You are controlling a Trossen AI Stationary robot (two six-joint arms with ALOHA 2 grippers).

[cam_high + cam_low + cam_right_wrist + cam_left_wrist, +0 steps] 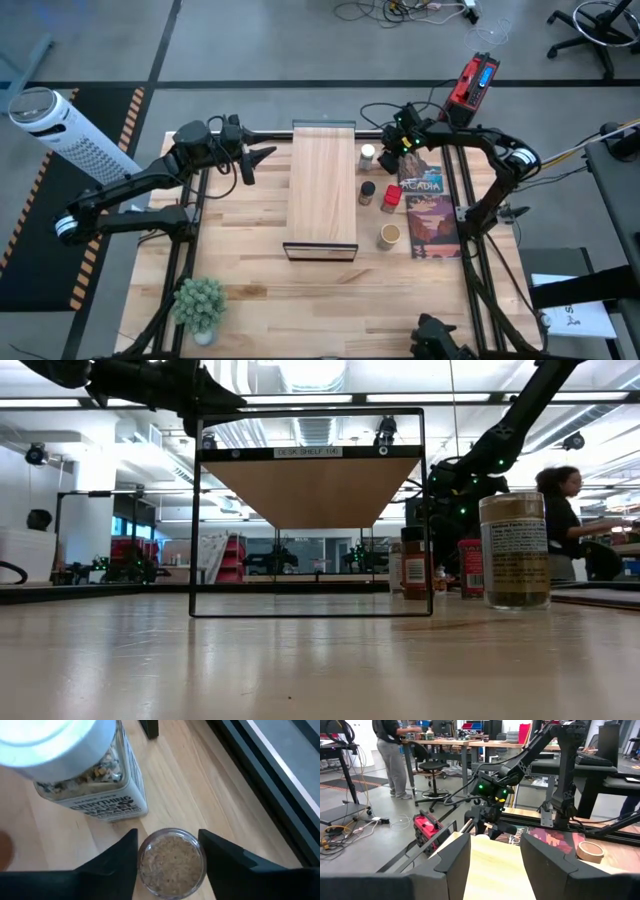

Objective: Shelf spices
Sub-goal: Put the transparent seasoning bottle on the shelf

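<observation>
My left claw waits, fingers parted and empty, at nine o'clock of the shelf. The spices sit at three o'clock of the shelf, on the counter. My right claw is nearer: a small jar stands upright directly between its fingers, clear top showing, beside the white-capped jar. I cannot tell if it has clenched yet.

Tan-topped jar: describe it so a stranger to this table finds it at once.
Find the pale shelf in mid-table and the game box to its right. Between them, at the end farthest from the right gripper, stands the tan-topped jar. It is wider than the red tin next to it, with a round tan top.
</observation>
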